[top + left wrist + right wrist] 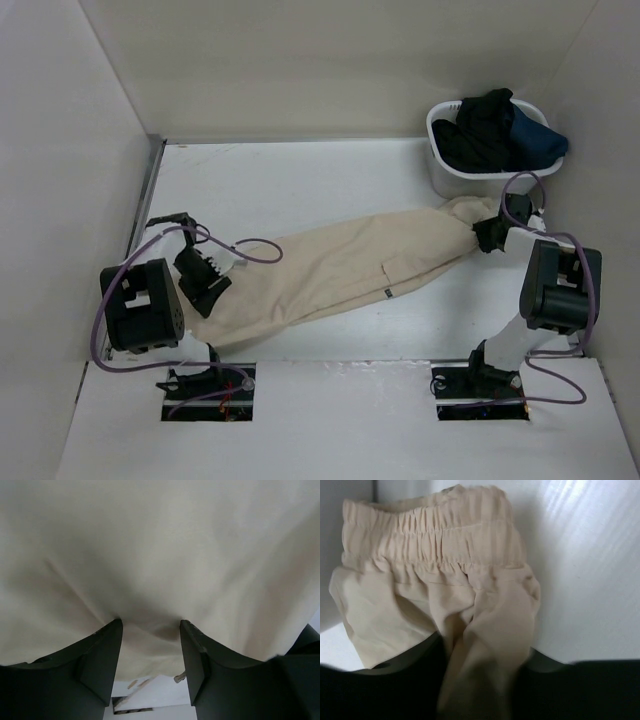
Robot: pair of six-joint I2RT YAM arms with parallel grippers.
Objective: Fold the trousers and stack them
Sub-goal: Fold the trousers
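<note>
The beige trousers (pixel 350 265) lie stretched slantwise across the table from near left to far right, with a small dark tag (pixel 387 292) on the near edge. My left gripper (pixel 205 285) is at their left end. In the left wrist view the cloth (pixel 160 555) fills the frame and a fold sits between my fingertips, with creases running out from the gripper (pixel 150 630). My right gripper (pixel 490 237) holds the right end. In the right wrist view it (pixel 480 670) is shut on bunched cloth just below the elastic waistband (pixel 435 535).
A white basket (pixel 440 170) stands at the far right corner, just behind my right gripper, with black and dark-blue garments (pixel 495 130) in it. White walls close in the table on the left, back and right. The arm bases sit at the near edge.
</note>
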